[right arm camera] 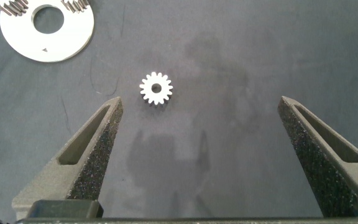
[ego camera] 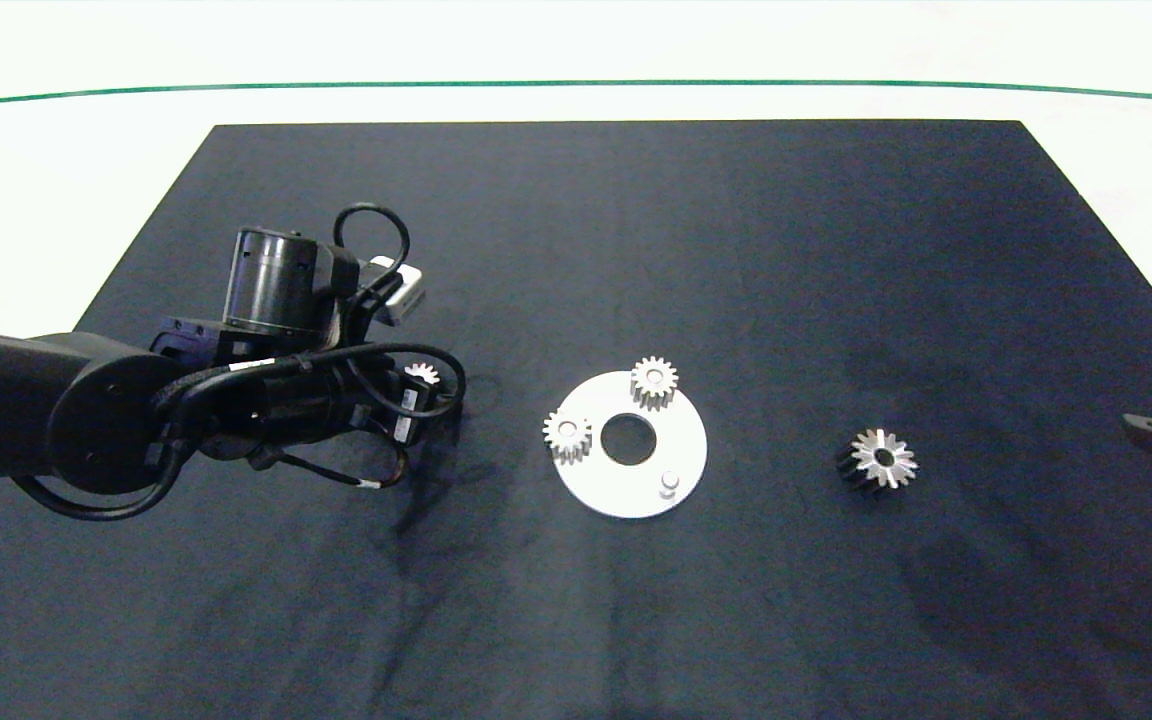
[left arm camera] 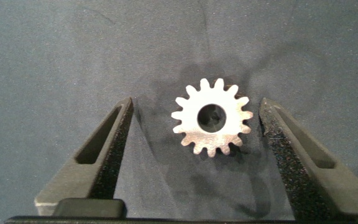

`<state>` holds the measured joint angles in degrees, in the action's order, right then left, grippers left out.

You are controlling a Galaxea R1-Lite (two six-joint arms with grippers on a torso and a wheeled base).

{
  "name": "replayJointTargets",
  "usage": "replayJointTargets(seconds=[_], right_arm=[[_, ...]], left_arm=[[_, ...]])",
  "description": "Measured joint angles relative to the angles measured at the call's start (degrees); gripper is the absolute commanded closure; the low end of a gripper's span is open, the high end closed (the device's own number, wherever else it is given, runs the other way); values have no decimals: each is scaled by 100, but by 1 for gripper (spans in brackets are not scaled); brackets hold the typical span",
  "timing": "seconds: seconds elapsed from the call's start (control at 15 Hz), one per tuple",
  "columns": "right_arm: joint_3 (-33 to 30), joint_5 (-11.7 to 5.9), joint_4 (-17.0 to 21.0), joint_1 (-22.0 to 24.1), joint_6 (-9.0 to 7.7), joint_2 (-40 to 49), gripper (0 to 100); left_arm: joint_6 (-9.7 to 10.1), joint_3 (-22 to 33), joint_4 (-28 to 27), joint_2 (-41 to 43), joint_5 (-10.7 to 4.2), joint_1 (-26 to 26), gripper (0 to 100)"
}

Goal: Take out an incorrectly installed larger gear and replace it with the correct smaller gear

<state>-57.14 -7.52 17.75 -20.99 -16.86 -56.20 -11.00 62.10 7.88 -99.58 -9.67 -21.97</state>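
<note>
A dark mat covers the bench [ego camera: 636, 620]. At the left, the left gripper [left arm camera: 194, 121] hangs low over the smaller gear [left arm camera: 212, 117], its fingers [left arm camera: 101, 152] spread wide on either side of the gear and not touching it; the gear lies flat between them, centre hole facing up. In the middle sits a white disc [ego camera: 636, 485] carrying two small gears [ego camera: 654, 380] and one bare peg [ego camera: 669, 483]. To the right, the larger gear [ego camera: 882, 459] rests on the mat. At the far right, the right gripper [right arm camera: 201, 134] is open wide, well away from the disc.
</note>
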Motion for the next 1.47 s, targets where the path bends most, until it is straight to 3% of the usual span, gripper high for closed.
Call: replayJointTargets(seconds=[1.47], right_arm=[[39,35,0,10,9,39,0]], left_arm=[[-18,-39,11,-46,-100,-52,68]])
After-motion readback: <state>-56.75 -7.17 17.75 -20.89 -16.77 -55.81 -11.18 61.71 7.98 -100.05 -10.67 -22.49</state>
